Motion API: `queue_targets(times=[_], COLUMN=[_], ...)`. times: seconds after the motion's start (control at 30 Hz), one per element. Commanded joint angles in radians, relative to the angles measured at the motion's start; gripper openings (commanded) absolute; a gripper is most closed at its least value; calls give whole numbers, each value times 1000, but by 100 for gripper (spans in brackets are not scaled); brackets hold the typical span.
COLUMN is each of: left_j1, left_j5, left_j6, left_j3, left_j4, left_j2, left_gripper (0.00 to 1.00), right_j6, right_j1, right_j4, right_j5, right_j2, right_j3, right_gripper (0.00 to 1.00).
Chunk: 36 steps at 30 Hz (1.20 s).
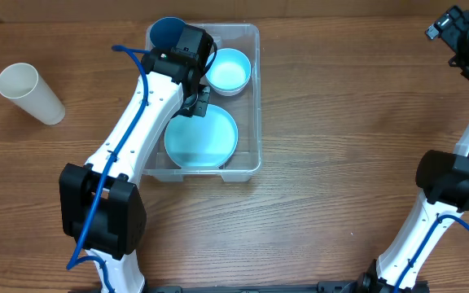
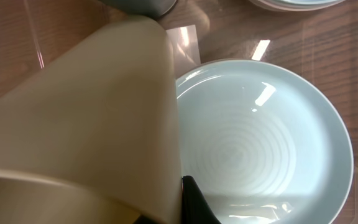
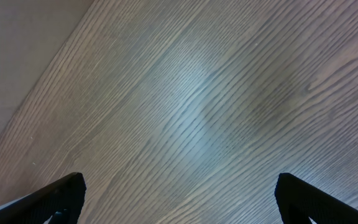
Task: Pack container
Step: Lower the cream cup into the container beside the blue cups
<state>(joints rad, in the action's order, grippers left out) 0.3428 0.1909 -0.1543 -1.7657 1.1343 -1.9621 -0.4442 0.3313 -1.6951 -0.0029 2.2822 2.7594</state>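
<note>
The container (image 1: pixel 255 98) is a clear plastic bin at the table's middle back. It holds a dark blue cup (image 1: pixel 167 32), a light blue bowl (image 1: pixel 229 71) and a light blue plate (image 1: pixel 206 140). My left gripper (image 1: pixel 190 81) reaches into the container above the plate's far edge. In the left wrist view it is shut on a cream cup (image 2: pixel 86 118), which lies against my black finger (image 2: pixel 194 202) just over the plate (image 2: pixel 272 143). My right gripper (image 3: pixel 179 193) is open and empty over bare wood at the far right back (image 1: pixel 462 41).
A second cream cup (image 1: pixel 29 94) stands upright on the table at the far left. The wooden table surrounds the container on all sides.
</note>
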Motion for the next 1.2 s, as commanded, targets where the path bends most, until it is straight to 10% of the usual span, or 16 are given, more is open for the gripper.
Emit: queue_targets(times=[0.0, 0.2, 1.17], left_j1=[-2, -2, -82], left_j5=[-9, 3, 82], left_j6=[-11, -10, 44], left_j3=[11, -51, -110], left_j4=[13, -11, -158], left_j2=[-12, -12, -13], left_gripper=[13, 49, 58], right_j6=[0, 0, 0], right_j1=[-3, -3, -3], right_j4=[2, 2, 2], right_j5=[2, 2, 2], right_j2=[-40, -40, -40], right_j3=[22, 22, 22], right_gripper=[100, 100, 100])
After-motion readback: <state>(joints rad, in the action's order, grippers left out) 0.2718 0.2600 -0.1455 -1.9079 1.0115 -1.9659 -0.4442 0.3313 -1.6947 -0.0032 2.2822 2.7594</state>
